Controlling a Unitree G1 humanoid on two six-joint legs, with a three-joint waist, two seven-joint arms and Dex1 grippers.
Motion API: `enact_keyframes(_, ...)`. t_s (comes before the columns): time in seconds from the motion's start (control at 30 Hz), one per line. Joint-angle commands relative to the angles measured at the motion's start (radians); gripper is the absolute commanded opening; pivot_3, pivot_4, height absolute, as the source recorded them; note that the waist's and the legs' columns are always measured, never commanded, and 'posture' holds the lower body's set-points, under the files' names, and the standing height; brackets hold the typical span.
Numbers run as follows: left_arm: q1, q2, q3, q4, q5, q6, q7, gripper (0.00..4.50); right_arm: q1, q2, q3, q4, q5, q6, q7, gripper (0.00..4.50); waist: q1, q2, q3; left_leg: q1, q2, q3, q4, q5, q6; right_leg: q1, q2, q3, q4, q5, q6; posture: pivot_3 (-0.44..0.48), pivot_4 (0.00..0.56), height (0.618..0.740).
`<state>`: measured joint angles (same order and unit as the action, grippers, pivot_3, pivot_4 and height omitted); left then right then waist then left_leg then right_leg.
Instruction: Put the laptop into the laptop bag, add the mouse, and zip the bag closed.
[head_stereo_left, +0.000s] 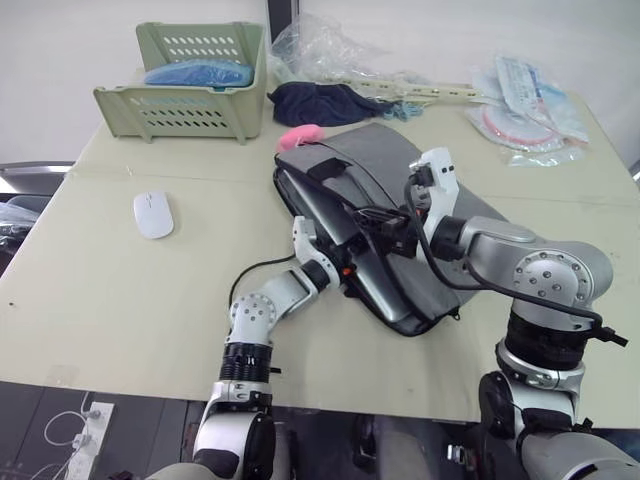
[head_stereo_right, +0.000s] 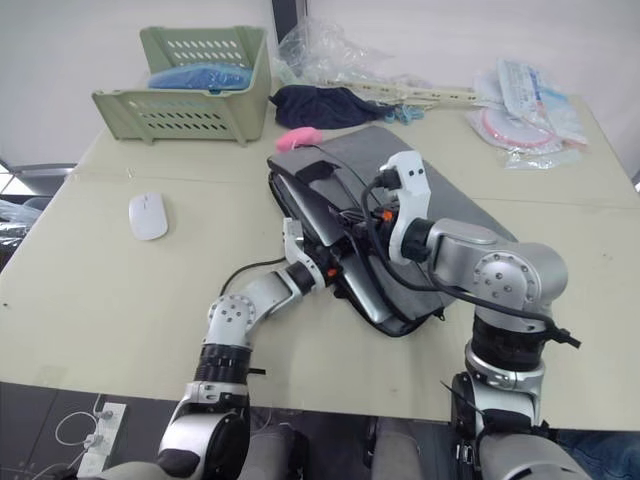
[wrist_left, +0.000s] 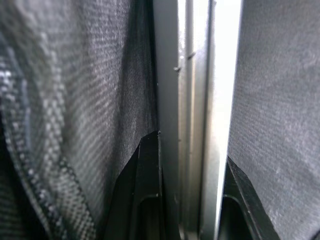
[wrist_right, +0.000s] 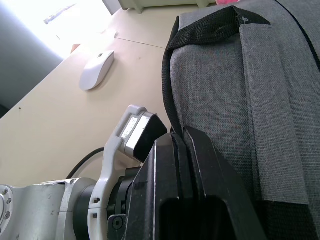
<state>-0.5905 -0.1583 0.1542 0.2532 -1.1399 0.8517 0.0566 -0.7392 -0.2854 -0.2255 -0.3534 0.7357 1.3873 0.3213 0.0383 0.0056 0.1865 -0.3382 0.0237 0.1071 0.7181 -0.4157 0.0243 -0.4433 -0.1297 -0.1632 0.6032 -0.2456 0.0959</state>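
Laptop bag: a flat grey cloth case with a woven feel, black strap handles and black edge trim. It lies slanted in the middle of the table, with its open side facing left and near.
Laptop: thin, smooth silver metal. Its edge sits inside the bag's open mouth, with grey cloth on both sides of it.
Mouse: small, white, smooth and oval. It lies alone on the table, well to the left of the bag.
Left gripper: at the near-left edge of the bag, reaching into the opening. Its two black fingers are a little apart with the laptop's edge between them, one on each side.
Right gripper: at the bag's open edge, just beside the left gripper. Its black fingers are pressed together on the bag's black trim.
Table: a pale, flat, smooth top.
Basket: light green plastic with slots, at the far left, with something blue inside.
Dark cloth bundle: far side, just past the bag.
Pink fluffy thing: touching the bag's far corner.
Clear plastic packets: far right.
Room: a plain white wall behind the table.
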Motion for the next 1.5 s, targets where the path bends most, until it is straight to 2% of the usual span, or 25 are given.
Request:
enact_keyframes(0.03, -0.071, -0.052, -0.092, -0.043, 0.053, 0.024, -0.079, 0.31, 0.001, 0.001, 0.001, -0.051, 0.028, -0.019, 0.003, 0.02, -0.001, 0.000, 0.000, -0.001, 0.000, 0.000, 0.000, 0.000, 0.000, 0.000, 0.000, 0.000, -0.001, 0.000, 0.000, 0.000, 0.150, 0.740)
enact_keyframes(0.17, -0.070, -0.054, -0.099, -0.051, 0.074, 0.035, -0.117, 0.31, 0.011, -0.005, 0.003, -0.049, 0.024, -0.024, 0.003, 0.02, -0.012, 0.000, 0.000, -0.001, 0.000, -0.001, -0.003, 0.000, 0.000, 0.000, 0.001, -0.002, -0.004, 0.000, 0.000, 0.000, 0.150, 0.740)
enact_keyframes(0.63, -0.074, -0.074, -0.046, -0.008, 0.078, 0.039, -0.094, 0.31, 0.000, 0.012, -0.010, -0.048, 0.036, -0.022, -0.013, 0.02, -0.019, 0.000, 0.000, -0.001, 0.003, -0.001, -0.006, 0.000, 0.000, 0.000, 0.003, -0.003, -0.007, 0.000, 0.000, 0.000, 0.150, 0.740)
enact_keyframes(0.7, -0.072, -0.074, -0.047, -0.013, 0.079, 0.037, -0.099, 1.43, 0.000, 0.010, -0.009, -0.046, 0.034, -0.024, -0.012, 0.00, -0.019, 0.000, 0.000, -0.001, 0.003, -0.001, -0.006, 0.000, 0.000, 0.000, 0.003, -0.003, -0.007, 0.000, 0.000, 0.000, 0.150, 0.740)
enact_keyframes(0.87, -0.065, -0.066, -0.040, -0.022, 0.090, 0.045, -0.095, 3.17, 0.001, -0.001, -0.007, -0.034, 0.027, -0.038, -0.006, 0.00, -0.019, 0.000, 0.000, -0.001, 0.003, -0.001, -0.006, 0.000, 0.000, 0.000, 0.003, -0.003, -0.007, 0.000, 0.000, 0.000, 0.150, 0.740)
enact_keyframes(0.9, -0.056, -0.060, -0.039, -0.032, 0.089, 0.052, -0.093, 3.76, 0.003, -0.005, -0.007, -0.033, 0.025, -0.041, -0.004, 0.00, -0.019, 0.000, 0.000, -0.001, 0.003, 0.000, -0.005, 0.000, 0.000, 0.000, 0.003, -0.003, -0.007, 0.000, 0.000, 0.000, 0.150, 0.740)
enact_keyframes(0.97, -0.046, -0.054, -0.037, -0.044, 0.087, 0.060, -0.089, 4.46, 0.006, -0.009, -0.007, -0.033, 0.025, -0.045, -0.003, 0.00, -0.019, 0.000, 0.000, 0.000, 0.003, 0.000, -0.004, 0.000, 0.000, 0.000, 0.003, -0.002, -0.006, 0.000, 0.000, 0.000, 0.150, 0.740)
enact_keyframes(1.5, 0.083, 0.029, 0.033, -0.263, 0.043, 0.173, -0.015, 4.46, 0.017, -0.059, 0.025, 0.013, 0.014, -0.118, 0.020, 0.00, -0.037, 0.000, 0.000, 0.001, 0.004, 0.000, -0.004, 0.000, 0.000, 0.000, 0.004, 0.000, -0.004, 0.000, 0.000, 0.000, 0.150, 0.740)
